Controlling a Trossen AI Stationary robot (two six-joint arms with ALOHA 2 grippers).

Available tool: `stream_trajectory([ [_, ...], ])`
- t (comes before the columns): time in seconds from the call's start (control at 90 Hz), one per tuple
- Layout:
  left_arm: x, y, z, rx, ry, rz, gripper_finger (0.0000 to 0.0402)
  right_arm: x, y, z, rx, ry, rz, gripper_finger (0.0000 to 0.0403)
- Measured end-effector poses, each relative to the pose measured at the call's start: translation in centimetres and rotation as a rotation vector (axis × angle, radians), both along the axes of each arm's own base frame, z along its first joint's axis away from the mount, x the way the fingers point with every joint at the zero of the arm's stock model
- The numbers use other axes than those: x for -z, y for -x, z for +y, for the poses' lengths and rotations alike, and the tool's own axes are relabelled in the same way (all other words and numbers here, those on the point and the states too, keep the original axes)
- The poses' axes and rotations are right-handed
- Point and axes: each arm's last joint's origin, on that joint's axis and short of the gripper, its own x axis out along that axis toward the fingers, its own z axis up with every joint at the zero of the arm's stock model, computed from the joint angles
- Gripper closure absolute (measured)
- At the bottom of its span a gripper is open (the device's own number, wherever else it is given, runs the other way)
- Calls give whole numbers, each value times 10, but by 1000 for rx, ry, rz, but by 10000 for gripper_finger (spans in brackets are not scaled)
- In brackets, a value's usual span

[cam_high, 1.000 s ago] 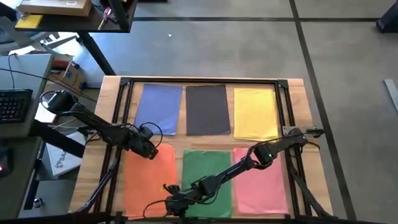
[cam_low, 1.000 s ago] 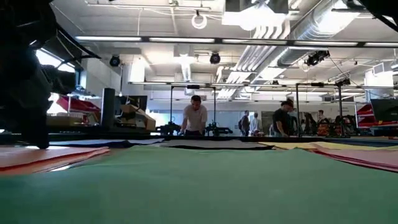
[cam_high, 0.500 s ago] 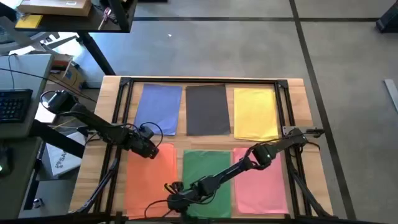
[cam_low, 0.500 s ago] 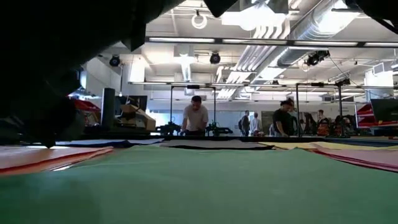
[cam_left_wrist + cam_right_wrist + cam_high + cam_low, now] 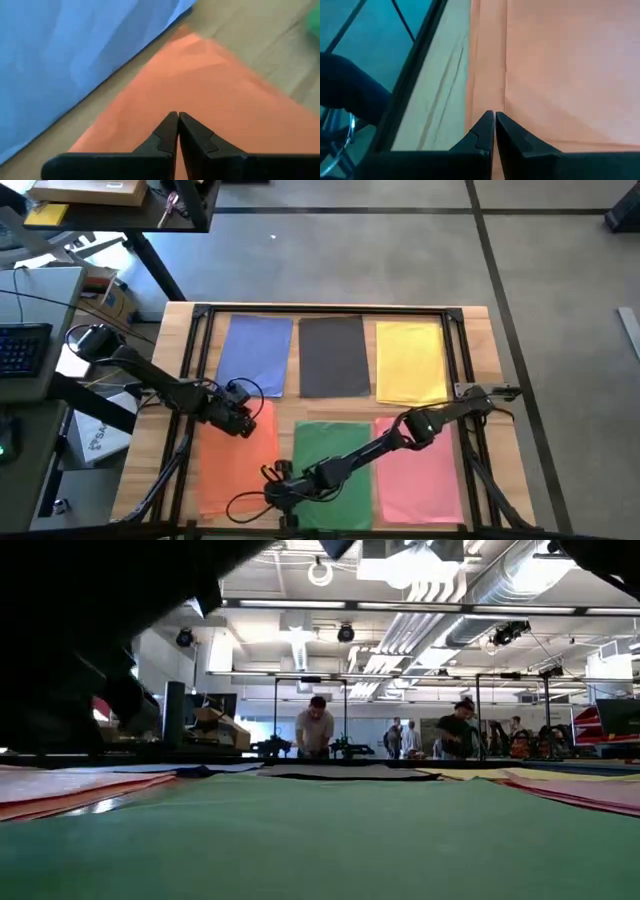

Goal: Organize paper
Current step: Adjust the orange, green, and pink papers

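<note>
Six sorted stacks of paper are laid in a two-by-three grid on the wooden table [image 5: 475,350]: blue [image 5: 257,352], dark grey [image 5: 334,356] and yellow [image 5: 411,360] in the far row, orange [image 5: 225,475], green [image 5: 338,442] and pink [image 5: 420,480] in the near row.

Left side first: the left gripper [image 5: 243,426] is held at the far right corner of the orange stack, next to the blue one. In the left wrist view its fingers [image 5: 167,132] are pressed together with nothing between them, over orange paper [image 5: 215,95]. Little change is seen here across the last second.

Centre: the right gripper [image 5: 272,480] is reached across the green stack to the seam between orange and green. Over the last second it is shifted slightly farther from the near edge, along that seam. Its fingers [image 5: 485,131] are clenched tight and empty, tip on the orange stack's edge, where an offset sheet edge [image 5: 505,65] shows.

Likely meaning: the orange edges are being nudged square with closed tips. Sorting by colour looks done; only tidying seems left.

Right side: yellow and pink stacks are untouched.
</note>
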Motion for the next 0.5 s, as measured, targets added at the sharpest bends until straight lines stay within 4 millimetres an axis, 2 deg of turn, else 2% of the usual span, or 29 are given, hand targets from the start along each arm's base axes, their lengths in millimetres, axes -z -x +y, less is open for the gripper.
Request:
stream_trajectory([
  [0.144, -30, -11, -7, 43, -15, -3, 401, -26, -1, 2, 17, -6, -41, 403],
  [0.244, -56, -15, -20, 95, 10, -25, 401, -43, 9, -4, 53, 38, 17, 403],
  [0.322, -72, -14, -35, 137, 71, -56, 401, -56, 20, -11, 101, 147, 80, 403],
  [0.389, -80, -9, -50, 164, 144, -89, 401, -64, 28, -16, 118, 249, 112, 403],
  [0.5, -82, 4, -75, 153, 254, -113, 401, -59, 29, -31, 84, 318, 196, 403],
])
